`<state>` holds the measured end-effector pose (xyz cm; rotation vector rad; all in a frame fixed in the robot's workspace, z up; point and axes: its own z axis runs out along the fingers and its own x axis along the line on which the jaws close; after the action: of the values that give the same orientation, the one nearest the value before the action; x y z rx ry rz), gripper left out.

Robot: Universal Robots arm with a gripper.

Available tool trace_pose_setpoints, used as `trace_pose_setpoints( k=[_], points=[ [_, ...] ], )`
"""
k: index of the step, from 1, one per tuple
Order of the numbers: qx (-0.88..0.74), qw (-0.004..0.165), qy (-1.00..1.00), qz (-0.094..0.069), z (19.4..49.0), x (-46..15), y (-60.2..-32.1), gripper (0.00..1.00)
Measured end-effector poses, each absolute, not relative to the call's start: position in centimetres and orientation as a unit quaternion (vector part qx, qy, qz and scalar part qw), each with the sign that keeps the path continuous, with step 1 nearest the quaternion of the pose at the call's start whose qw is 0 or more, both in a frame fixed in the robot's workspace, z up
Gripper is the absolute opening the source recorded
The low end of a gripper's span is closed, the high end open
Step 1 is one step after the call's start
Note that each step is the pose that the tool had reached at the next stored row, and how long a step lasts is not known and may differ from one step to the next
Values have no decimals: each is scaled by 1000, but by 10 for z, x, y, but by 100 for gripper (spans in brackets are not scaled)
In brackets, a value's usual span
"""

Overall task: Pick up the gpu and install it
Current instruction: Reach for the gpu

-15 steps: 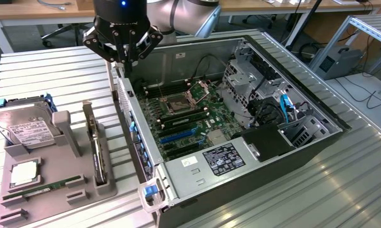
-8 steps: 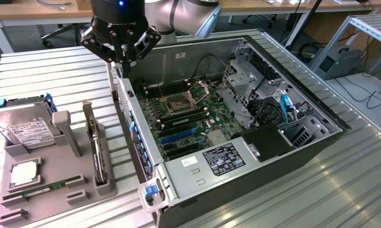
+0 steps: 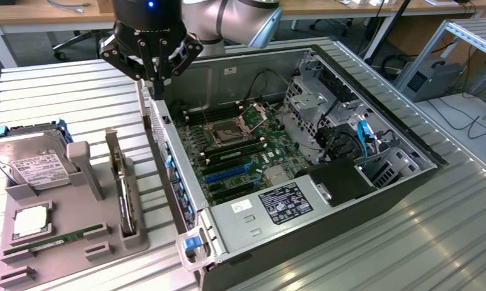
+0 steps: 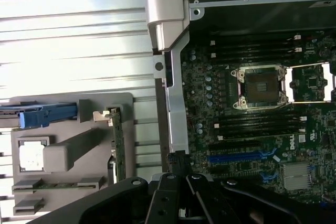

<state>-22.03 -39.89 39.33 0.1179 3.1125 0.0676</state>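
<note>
Above the computer case [image 3: 340, 242] wall, gripper [image 3: 156, 82] pressed together and empty, gpu [image 3: 126, 188] stood edge-on in the gray holder [image 3: 69, 239] beside the case, apart from the gripper.

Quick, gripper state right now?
Gripper: closed, holding nothing; the green circuit-board gpu with silver bracket stands in its grey holder.
</note>
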Motion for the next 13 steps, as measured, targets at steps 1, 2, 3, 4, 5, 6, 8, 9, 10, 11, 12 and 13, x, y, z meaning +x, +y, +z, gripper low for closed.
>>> trace_pose_setpoints(
  k=[1, 2, 3, 4, 5, 6, 8, 9, 10, 11, 12, 13],
  points=[
    [38, 13, 999, 22, 393, -221, -399, 11],
    [38, 13, 999, 22, 393, -222, -399, 11],
    [38, 13, 999, 22, 393, -222, -399, 11],
    [38, 13, 999, 22, 393, -223, -399, 11],
    [38, 13, 999, 22, 393, -223, -399, 11],
    [38, 13, 999, 22, 393, -224, -399, 11],
    [38, 13, 999, 22, 393, -224, -399, 11],
    [38, 13, 999, 22, 393, -225, -399, 11],
    [38, 13, 999, 22, 393, -225, -399, 11],
    [38, 13, 999, 22, 393, -225, -399, 11],
    [38, 13, 999, 22, 393, -226, -399, 11],
    [38, 13, 999, 22, 393, -226, -399, 11]
  ],
)
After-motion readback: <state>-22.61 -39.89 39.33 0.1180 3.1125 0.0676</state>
